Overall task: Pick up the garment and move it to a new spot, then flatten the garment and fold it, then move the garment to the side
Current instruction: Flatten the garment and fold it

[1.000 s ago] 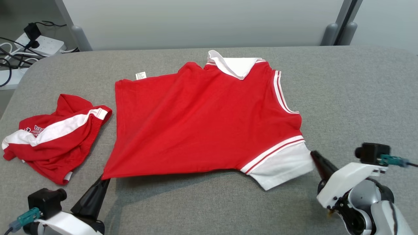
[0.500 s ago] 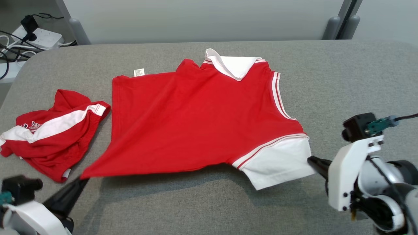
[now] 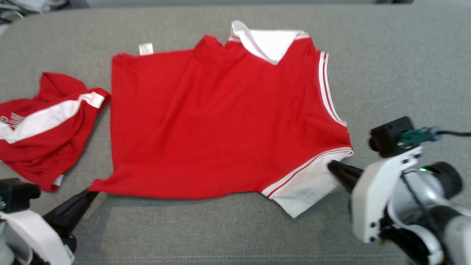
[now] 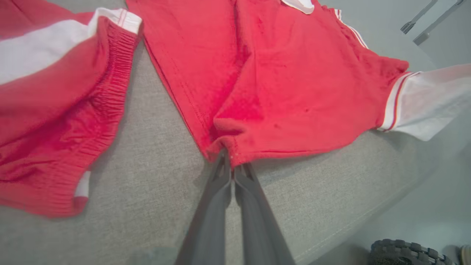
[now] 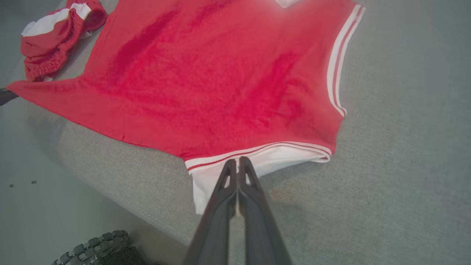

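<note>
The left gripper (image 3: 91, 192) clamps a hem corner (image 3: 102, 186) of the shirt (image 3: 213, 121); the right gripper (image 3: 332, 166) clamps its white sleeve (image 3: 305, 189); held apart, they likely pull it flat.

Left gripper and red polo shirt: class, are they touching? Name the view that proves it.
Touching. The left wrist view shows the left gripper shut on the red polo shirt, corner cloth bunched between its jaws.
</note>
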`<state>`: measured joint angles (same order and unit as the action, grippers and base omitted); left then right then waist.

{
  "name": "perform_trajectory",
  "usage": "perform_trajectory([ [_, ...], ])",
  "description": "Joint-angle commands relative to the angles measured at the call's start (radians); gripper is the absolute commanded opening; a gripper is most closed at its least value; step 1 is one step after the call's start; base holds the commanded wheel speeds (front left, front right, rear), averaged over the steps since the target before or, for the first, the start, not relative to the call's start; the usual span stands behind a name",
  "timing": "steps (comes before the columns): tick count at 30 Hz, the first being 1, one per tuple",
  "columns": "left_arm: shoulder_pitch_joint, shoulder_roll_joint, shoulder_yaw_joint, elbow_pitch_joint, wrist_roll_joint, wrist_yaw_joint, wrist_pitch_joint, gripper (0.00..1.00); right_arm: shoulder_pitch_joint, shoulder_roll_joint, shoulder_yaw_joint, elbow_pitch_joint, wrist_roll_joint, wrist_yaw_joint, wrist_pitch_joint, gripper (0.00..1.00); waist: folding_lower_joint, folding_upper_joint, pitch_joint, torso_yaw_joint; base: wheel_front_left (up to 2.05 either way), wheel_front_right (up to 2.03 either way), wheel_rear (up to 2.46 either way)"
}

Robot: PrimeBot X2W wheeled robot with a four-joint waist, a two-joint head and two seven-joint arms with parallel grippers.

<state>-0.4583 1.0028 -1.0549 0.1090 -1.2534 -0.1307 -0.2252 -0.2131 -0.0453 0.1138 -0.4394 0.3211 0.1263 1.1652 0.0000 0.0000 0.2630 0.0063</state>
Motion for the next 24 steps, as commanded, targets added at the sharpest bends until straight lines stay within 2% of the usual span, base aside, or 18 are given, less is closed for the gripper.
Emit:
perform_trajectory([
  [1,-0.055,0.032,0.023,0.0,-0.042,0.0,0.008,0.0,-0.021,-0.005,0.047,0.001,-0.017,0.004,-0.066,0.0,0.0,0.0,0.095,-0.021,0.0,0.0,0.0],
  [3,-0.094,0.023,-0.003,0.015,-0.089,0.0,0.048,0.0,-0.084,-0.005,0.088,0.064,-0.041,0.004,-0.21,0.0,0.0,0.0,0.162,-0.037,0.0,0.0,0.0],
  [5,-0.167,0.031,0.001,0.031,-0.123,0.0,0.076,0.0,-0.214,-0.005,0.064,0.143,-0.035,0.004,-0.421,0.0,0.0,0.0,0.219,-0.059,0.0,0.0,0.0],
  [8,-0.408,0.079,0.143,-0.004,-0.073,0.0,-0.016,0.0,-0.544,-0.005,-0.056,0.234,-0.068,0.004,-0.73,0.0,0.0,0.0,0.272,-0.092,0.0,0.0,0.0],
  [9,-0.504,0.096,0.21,-0.038,-0.047,0.0,-0.029,0.0,-0.664,-0.005,-0.124,0.262,-0.049,0.004,-0.813,0.0,0.0,0.0,0.279,-0.097,0.0,0.0,0.0],
  [10,-0.586,0.091,0.299,-0.072,-0.081,0.0,-0.034,0.0,-0.774,-0.005,-0.169,0.296,-0.057,0.004,-0.858,0.0,0.0,0.0,0.282,-0.099,0.0,0.0,0.0],
  [11,-0.658,0.093,0.389,-0.094,-0.098,0.0,-0.035,0.0,-0.878,-0.005,-0.197,0.315,-0.09,0.004,-0.879,0.0,0.0,0.0,0.284,-0.102,0.0,0.0,0.0],
  [13,-0.745,0.093,0.501,-0.14,-0.105,0.0,-0.036,0.0,-1.02,-0.005,-0.247,0.35,-0.136,0.004,-0.876,0.0,0.0,0.0,0.275,-0.111,0.0,0.0,0.0],
  [16,-0.754,0.123,0.561,-0.192,-0.112,0.0,-0.036,0.0,-1.099,-0.005,-0.293,0.341,-0.153,0.004,-0.817,0.0,0.0,0.0,0.284,-0.128,0.0,0.0,0.0],
  [18,-0.714,0.149,0.585,-0.215,-0.114,0.0,-0.036,0.0,-1.086,-0.005,-0.32,0.315,-0.133,0.004,-0.773,0.0,0.0,0.0,0.312,-0.143,0.0,0.0,0.0],
  [21,-0.601,0.181,0.616,-0.253,-0.098,0.0,-0.036,0.0,-0.981,-0.005,-0.32,0.251,-0.067,0.004,-0.722,0.0,0.0,0.0,0.379,-0.167,0.0,0.0,0.0],
  [24,-0.452,0.174,0.683,-0.255,-0.075,0.0,-0.036,0.0,-0.807,-0.005,-0.293,0.18,0.019,0.004,-0.752,0.0,0.0,0.0,0.459,-0.18,0.0,0.0,0.0],
])
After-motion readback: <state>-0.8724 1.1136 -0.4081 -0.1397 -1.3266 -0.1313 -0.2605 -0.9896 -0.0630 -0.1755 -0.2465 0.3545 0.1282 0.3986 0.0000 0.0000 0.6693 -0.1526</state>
